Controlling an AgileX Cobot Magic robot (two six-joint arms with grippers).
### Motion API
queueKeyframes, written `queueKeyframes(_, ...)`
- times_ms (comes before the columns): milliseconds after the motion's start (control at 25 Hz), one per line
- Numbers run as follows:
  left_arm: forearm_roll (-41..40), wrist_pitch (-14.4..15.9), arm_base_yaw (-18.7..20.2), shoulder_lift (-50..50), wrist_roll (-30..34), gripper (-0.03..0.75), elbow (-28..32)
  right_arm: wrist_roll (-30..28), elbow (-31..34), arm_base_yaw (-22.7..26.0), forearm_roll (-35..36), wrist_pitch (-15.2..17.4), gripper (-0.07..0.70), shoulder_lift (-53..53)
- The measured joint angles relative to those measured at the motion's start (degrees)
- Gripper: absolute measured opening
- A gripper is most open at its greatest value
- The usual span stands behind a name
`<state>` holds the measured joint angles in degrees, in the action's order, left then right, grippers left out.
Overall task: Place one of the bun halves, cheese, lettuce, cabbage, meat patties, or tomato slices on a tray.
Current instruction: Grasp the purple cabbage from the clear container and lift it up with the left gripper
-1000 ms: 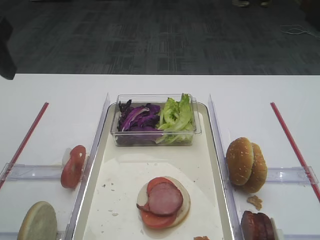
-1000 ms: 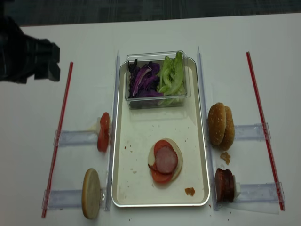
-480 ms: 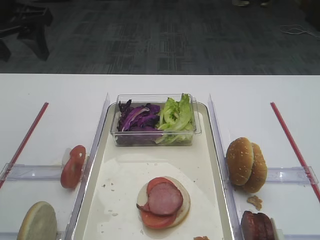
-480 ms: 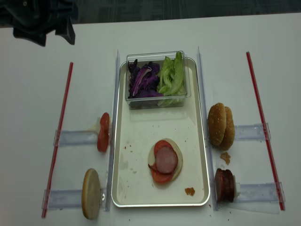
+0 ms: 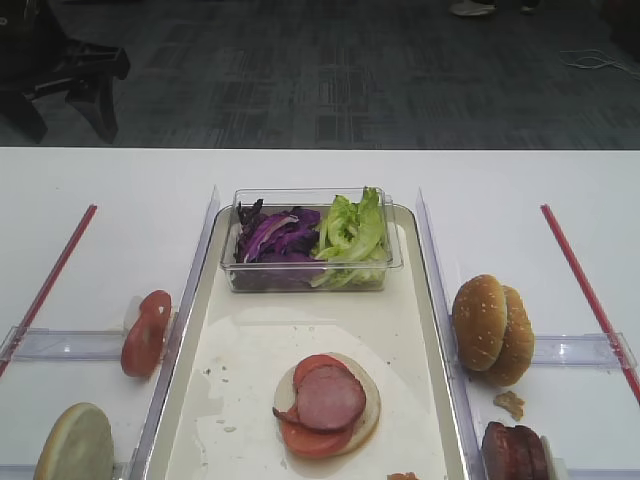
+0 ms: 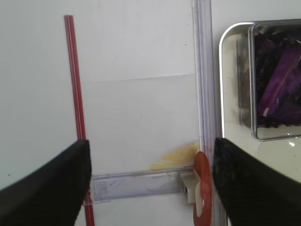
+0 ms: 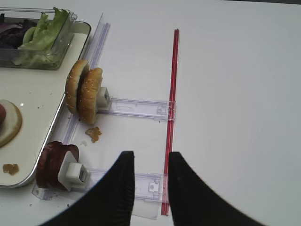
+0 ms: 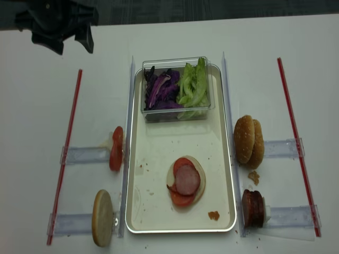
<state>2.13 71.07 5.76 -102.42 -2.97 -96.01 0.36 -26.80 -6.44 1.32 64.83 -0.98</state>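
The left gripper is hovering wide open and empty, up-left of the tray; the right gripper is partly open beside two bun halves. One stacked bun with meat is sitting on the tray.

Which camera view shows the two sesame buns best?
The right wrist view: the sesame buns stand on edge, close and sharp. Both exterior high views show them smaller, right of the tray. The left wrist view misses them.

The left gripper is hovering wide open, behind and left of the tray, tomato slices lying below it.
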Motion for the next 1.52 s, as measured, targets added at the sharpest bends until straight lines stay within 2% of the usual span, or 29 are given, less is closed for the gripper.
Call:
queueKeyframes(240,0.00,0.00,1.47,-0.09,0.13,0.503,-0.21,0.00,0.00,0.00,0.00,0.00,0.216,0.00)
queueKeyframes(560,0.27,-0.77,10.40,-2.70,0.07,0.503,-3.47,0.00,0.00,0.00,0.00,0.00,0.216,0.00)
queueKeyframes(920,1.00,-2.02,19.38,-10.51,-1.46,0.503,-8.91,0.00,0.00,0.00,0.00,0.00,0.216,0.00)
queueKeyframes(1080,1.09,-2.73,20.80,-13.47,-1.55,0.503,-10.94,0.00,0.00,0.00,0.00,0.00,0.216,0.00)
queueKeyframes(1520,2.33,-4.44,20.80,-17.93,-0.38,0.503,-12.59,0.00,0.00,0.00,0.00,0.00,0.216,0.00)
